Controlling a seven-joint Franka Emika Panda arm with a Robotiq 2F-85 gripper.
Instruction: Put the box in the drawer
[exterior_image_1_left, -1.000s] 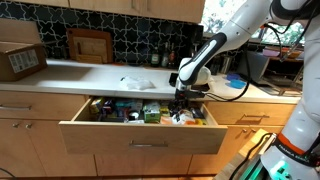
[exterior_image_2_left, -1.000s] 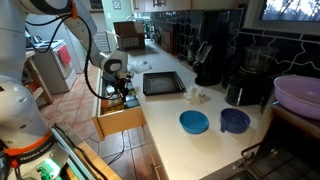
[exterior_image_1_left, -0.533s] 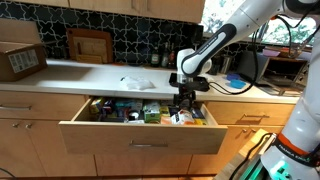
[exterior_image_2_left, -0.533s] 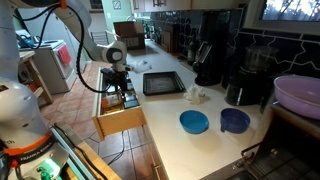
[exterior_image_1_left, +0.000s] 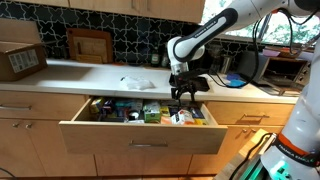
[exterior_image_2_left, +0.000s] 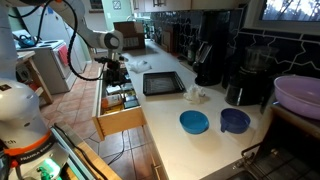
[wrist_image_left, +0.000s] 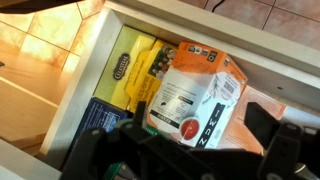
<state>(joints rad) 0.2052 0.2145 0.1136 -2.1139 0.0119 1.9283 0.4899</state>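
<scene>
The orange-and-white printed cardboard box (wrist_image_left: 195, 95) lies flat, label up, inside the open light wooden drawer (exterior_image_1_left: 140, 140), at the end of the drawer directly below the gripper (exterior_image_1_left: 183, 97). One edge seems to overlie a yellow cardboard box (wrist_image_left: 140, 65) crowding the space beside it, which would explain why it sits askew rather than square to the drawer's wall. The gripper hangs above that end of the drawer, clear of the contents. In the wrist view its black fingers (wrist_image_left: 285, 148) stand wide apart on either side of the box with nothing between them. They hold nothing, so I judge the box to be already placed, with the drawer itself not yet pushed in. Much is hard to read. The wrist view cuts the fingers off at its lower edge, so their tips are out of sight, and the small print on the box is too blurred to make out. In an exterior view the gripper (exterior_image_2_left: 115, 82) is small and dark above the drawer, and the box can be picked out there. Whether the box lies low enough inside the drawer for it to close, I cannot tell
</scene>
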